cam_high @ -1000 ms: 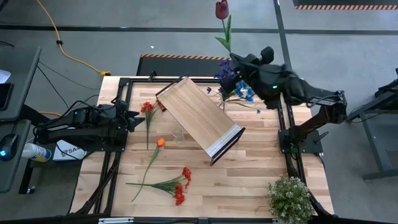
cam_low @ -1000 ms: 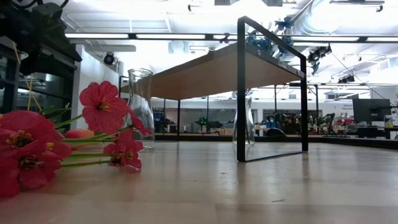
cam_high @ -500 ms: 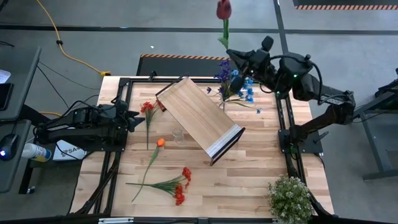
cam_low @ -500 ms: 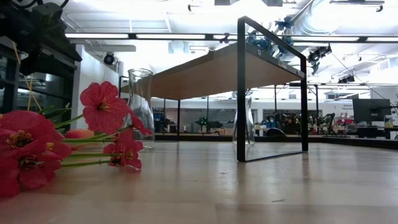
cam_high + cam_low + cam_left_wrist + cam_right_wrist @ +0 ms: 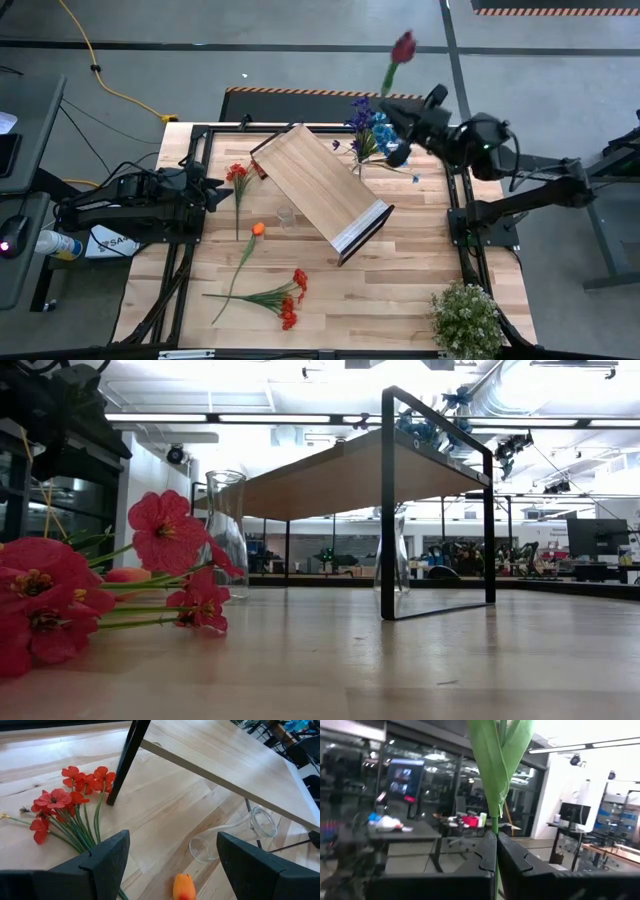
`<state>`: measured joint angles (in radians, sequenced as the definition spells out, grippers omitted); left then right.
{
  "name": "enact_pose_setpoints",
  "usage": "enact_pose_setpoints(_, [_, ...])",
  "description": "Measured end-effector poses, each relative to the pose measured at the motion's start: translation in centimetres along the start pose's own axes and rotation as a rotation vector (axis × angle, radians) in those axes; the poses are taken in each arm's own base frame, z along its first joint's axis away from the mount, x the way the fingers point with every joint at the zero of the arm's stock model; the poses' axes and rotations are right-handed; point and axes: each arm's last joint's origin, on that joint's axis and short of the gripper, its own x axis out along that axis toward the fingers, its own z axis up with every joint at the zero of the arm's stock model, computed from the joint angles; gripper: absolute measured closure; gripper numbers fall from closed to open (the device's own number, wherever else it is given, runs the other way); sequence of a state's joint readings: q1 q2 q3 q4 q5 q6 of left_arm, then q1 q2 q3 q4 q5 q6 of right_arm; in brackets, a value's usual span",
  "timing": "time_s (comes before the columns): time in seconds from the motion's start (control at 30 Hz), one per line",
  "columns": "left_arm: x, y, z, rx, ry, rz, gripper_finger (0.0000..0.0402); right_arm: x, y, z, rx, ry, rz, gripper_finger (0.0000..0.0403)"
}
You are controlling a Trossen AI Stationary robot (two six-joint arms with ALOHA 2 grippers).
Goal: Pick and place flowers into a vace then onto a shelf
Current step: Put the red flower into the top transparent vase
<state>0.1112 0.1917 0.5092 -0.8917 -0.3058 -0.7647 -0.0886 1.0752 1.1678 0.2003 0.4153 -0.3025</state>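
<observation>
My right gripper [image 5: 392, 102] is shut on a maroon-bloomed flower [image 5: 403, 47] above the table's far right corner, beside a vase of blue and purple flowers [image 5: 375, 135]. The stem and its leaves [image 5: 495, 765] rise past the fingers. The shelf [image 5: 320, 190] stands slantwise on its dark frame at mid-table. My left gripper [image 5: 215, 187] is open and empty at the left, over a bunch of red flowers [image 5: 70, 800] that lies on the table. An empty glass vase [image 5: 287, 215] stands upright by the shelf. My right gripper pinches the flower's green stem [image 5: 494, 836] between its two fingers, just below the leaves. The stem runs on past the fingers with the bloom at its free end. The flower is lifted clear of the table. The lower stem shows between the fingers.
An orange flower [image 5: 258, 229] and another red bunch [image 5: 290, 295] lie on the near left of the table. A bushy pale-green potted plant [image 5: 466, 318] stands at the near right corner. A second glass vase [image 5: 392, 560] shows behind the shelf's frame.
My right gripper has drawn back toward the table's right edge and turned, still shut on the stem. The flower has swung with it, so its bloom now leans to the right and stands nearer the table. My left arm has kept still.
</observation>
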Motion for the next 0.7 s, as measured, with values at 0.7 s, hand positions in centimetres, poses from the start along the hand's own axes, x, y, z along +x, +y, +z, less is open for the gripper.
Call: enact_pose_setpoints(0.7, [0.0, 0.0, 0.0, -0.028, -0.002, -0.001, 0.0069, 5.1, 5.5, -8.9, -0.179, 0.26, -0.126, 0.0403])
